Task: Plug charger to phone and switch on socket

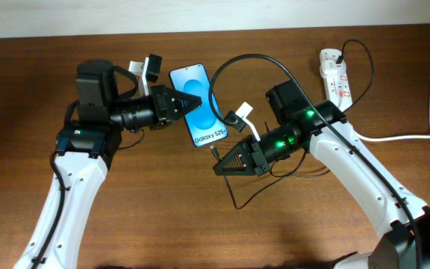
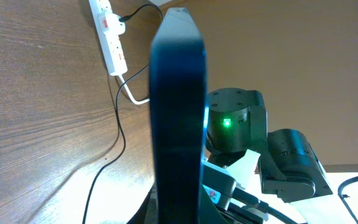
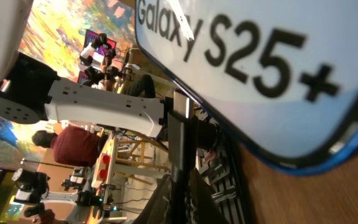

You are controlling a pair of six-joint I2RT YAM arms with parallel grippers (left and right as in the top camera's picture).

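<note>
The phone (image 1: 200, 93) has a bright blue screen with the black text line "Galaxy S25+" at its near end. My left gripper (image 1: 188, 104) is shut on its left edge. In the left wrist view the phone (image 2: 178, 118) stands edge-on between the fingers. My right gripper (image 1: 219, 162) is shut on the charger's small plug tip (image 1: 213, 151), just below the phone's near end. In the right wrist view the tip (image 3: 180, 124) sits close under the phone's bottom edge (image 3: 260, 56); I cannot tell if it touches. The black cable (image 1: 245, 58) arcs to the white socket (image 1: 334, 75) at the back right.
The socket's thick white cord (image 1: 402, 137) runs off to the right edge. A loop of thin black cable (image 1: 234, 198) lies on the wooden table in front of my right gripper. The socket also shows in the left wrist view (image 2: 109, 31).
</note>
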